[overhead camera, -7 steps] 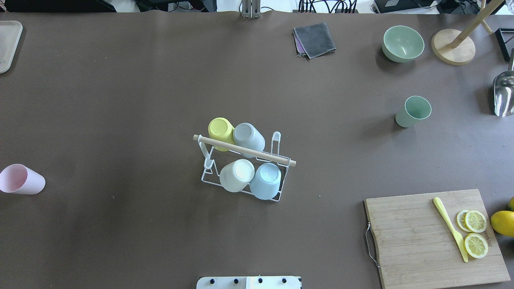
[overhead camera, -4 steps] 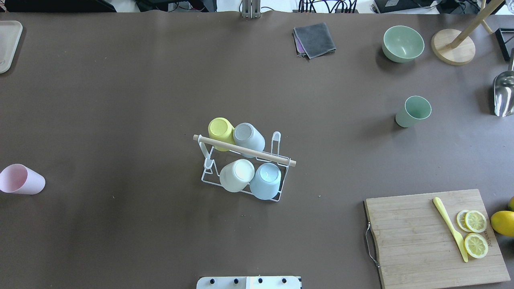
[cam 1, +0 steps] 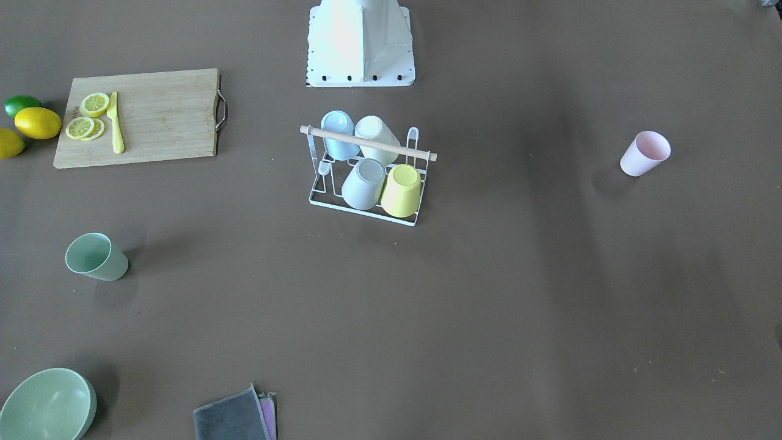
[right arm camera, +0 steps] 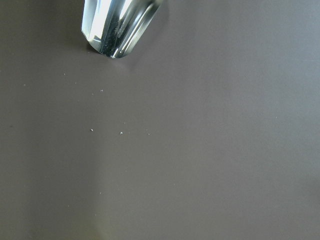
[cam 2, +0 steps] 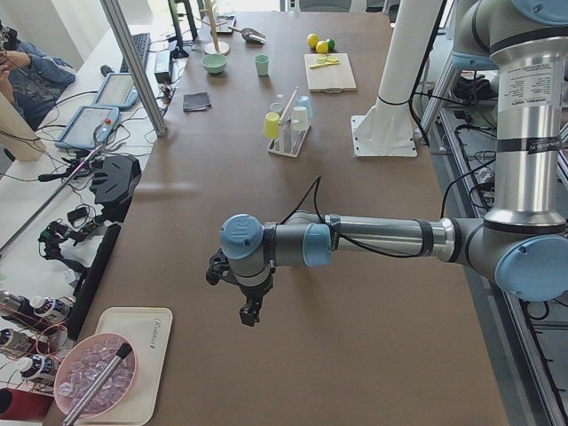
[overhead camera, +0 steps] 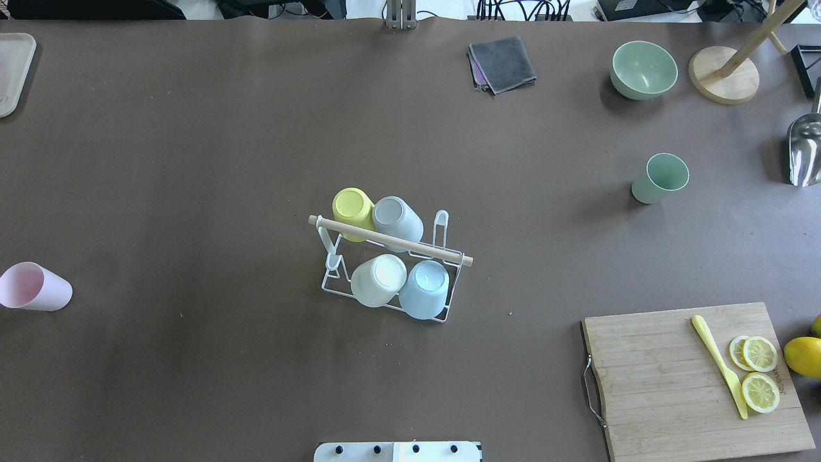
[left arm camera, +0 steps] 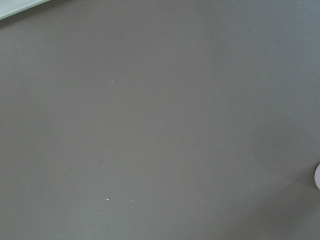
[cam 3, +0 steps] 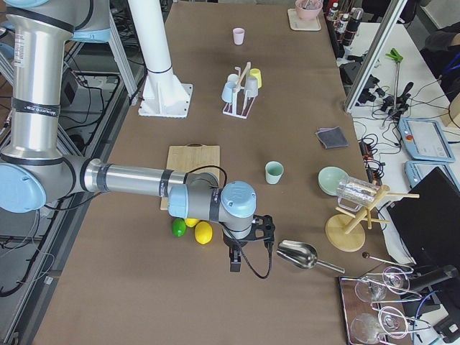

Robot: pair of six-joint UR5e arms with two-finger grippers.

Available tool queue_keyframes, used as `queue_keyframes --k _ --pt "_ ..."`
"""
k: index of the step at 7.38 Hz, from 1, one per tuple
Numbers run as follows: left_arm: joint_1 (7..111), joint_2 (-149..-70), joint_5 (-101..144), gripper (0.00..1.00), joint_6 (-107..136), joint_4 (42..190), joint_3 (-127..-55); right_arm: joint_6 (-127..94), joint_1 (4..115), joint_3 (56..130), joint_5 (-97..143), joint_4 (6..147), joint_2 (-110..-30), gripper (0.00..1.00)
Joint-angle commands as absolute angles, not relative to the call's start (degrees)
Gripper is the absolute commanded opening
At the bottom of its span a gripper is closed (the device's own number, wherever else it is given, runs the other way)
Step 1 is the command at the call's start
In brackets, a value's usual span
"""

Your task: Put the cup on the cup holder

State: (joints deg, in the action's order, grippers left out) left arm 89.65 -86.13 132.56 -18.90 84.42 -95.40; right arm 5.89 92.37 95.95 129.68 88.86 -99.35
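- The small white wire cup holder (overhead camera: 391,240) with the light wooden rod across its top sits mid-table, straight out from the white robot base (overhead camera: 397,451).
- Four cups are upside down on its prongs: a yellow cup (overhead camera: 351,206) and a grey cup (overhead camera: 396,218) in the far row, a cream-white cup (overhead camera: 378,279) and a pale blue cup (overhead camera: 424,287) in the near row.
- A pale pink plastic cup (overhead camera: 35,287) stands mouth-up way out on the robot's left, well apart from the holder.
- A mint green plastic cup (overhead camera: 660,178) stands mouth-up on the robot's right, between the green bowl (overhead camera: 643,69) and the bamboo cutting board (overhead camera: 680,378).
- The left gripper (cam 2: 248,312) hangs over bare brown table at the left end, near the white tray (cam 2: 155,351). Only the side camera catches it, so I can't tell if the fingers are apart or together.
- The right gripper (cam 3: 235,262) points down at the right end, near the yellow lemon (cam 3: 203,232) and just beside the shiny metal scoop (cam 3: 296,254). Same deal here: I can't tell its state either.
- My left wrist cam shows almost nothing but table; the right one has the scoop's end at the top.
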Motion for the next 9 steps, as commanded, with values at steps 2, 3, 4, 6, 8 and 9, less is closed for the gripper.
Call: queue_keyframes --k 2,3,4,6,8,9 --pt "87.7 -87.4 129.5 0.99 -19.0 78.8 -97.1 5.9 92.4 96.0 129.8 88.9 -99.2 1.0" --pt "86.5 -88.3 129.5 0.99 -18.9 74.4 -97.4 5.9 92.4 95.8 129.7 88.9 -98.8 1.0" --pt "85.6 -89.9 129.4 0.99 -18.9 71.5 -97.7 5.8 92.3 94.9 129.7 88.8 -98.3 1.0" --pt "81.2 -94.5 126.4 0.99 -18.9 61.0 -97.6 5.7 91.7 94.1 129.9 88.9 -95.9 1.0" --pt "72.6 -98.7 120.6 0.99 -19.0 59.0 -97.4 5.6 90.6 92.9 130.3 88.9 -93.1 1.0" --pt "68.7 -100.2 118.5 0.99 -18.9 58.4 -96.9 4.2 88.8 93.0 130.3 89.5 -90.9 1.0"
